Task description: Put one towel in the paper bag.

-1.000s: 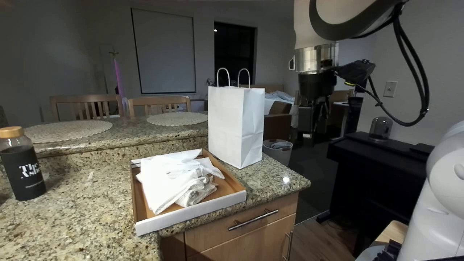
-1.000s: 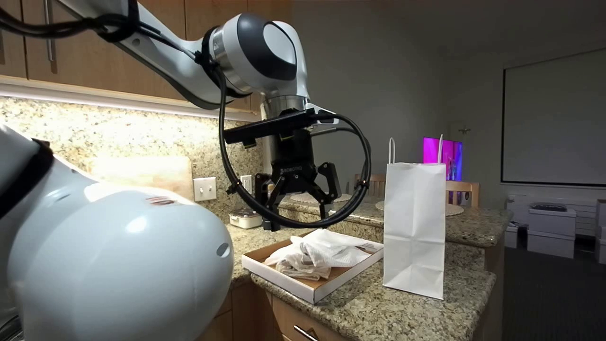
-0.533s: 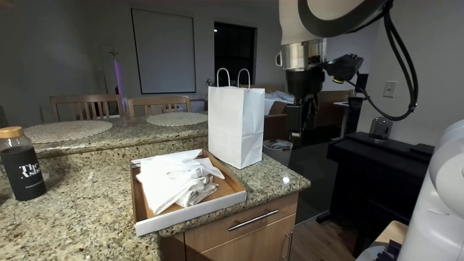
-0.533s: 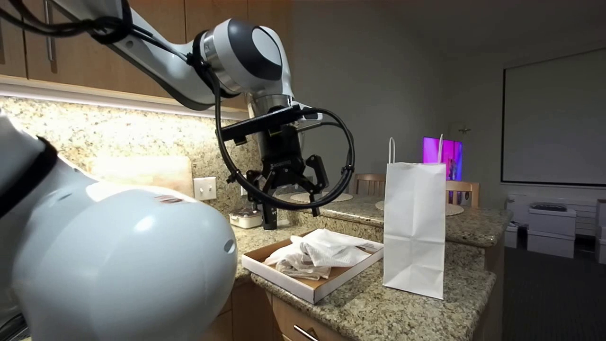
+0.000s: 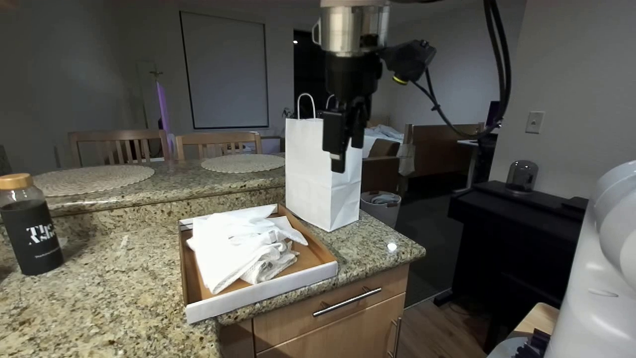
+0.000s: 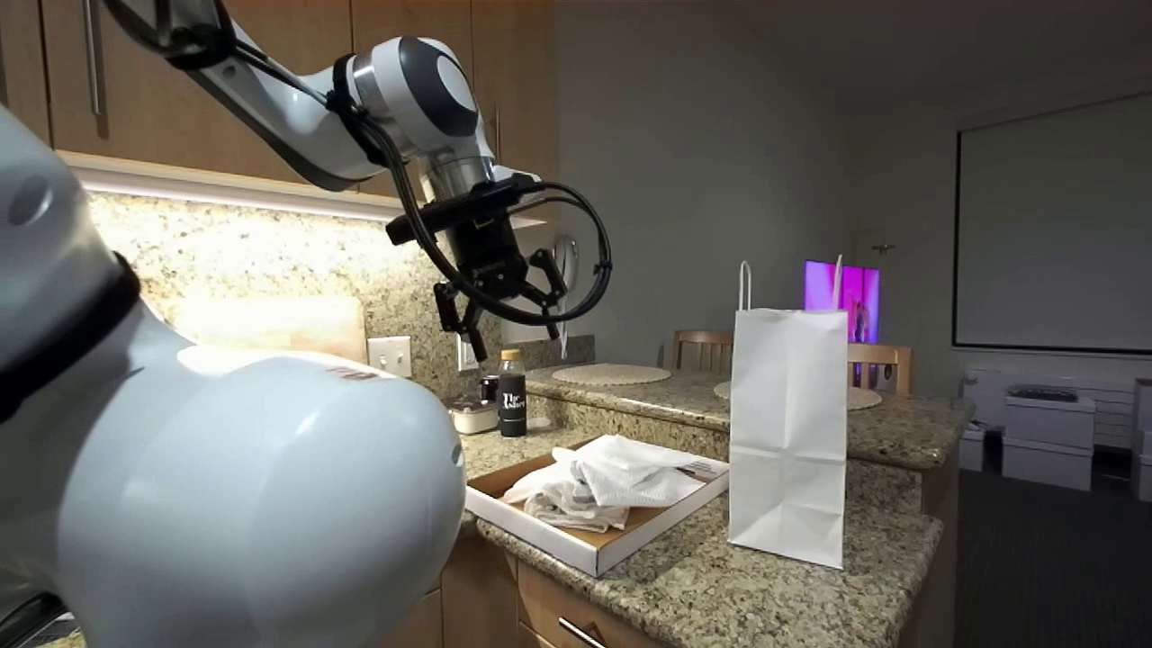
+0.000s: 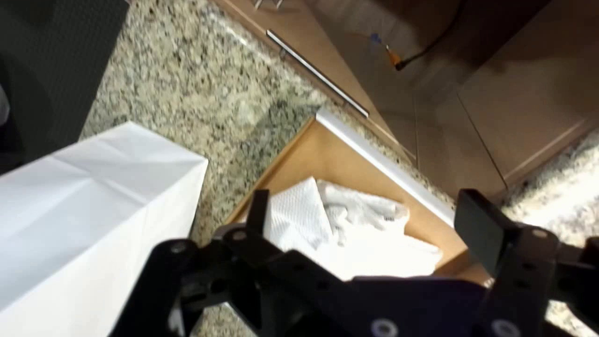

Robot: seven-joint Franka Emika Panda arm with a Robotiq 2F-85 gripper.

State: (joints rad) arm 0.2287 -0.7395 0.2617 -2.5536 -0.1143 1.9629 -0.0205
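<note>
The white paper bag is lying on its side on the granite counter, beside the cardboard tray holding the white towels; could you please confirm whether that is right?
Not quite: the white paper bag is not on its side; it stands upright in both exterior views. It is on the granite counter, beside the cardboard tray holding the white towels.

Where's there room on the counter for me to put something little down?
There's bare counter between the bottle and the tray. Another bare patch is bordered by the tray, the paper bag and the counter's edge. It's crowded between tray and bag, where the wrist view shows only a narrow strip, and in the tray, where white towels are heaped.
</note>
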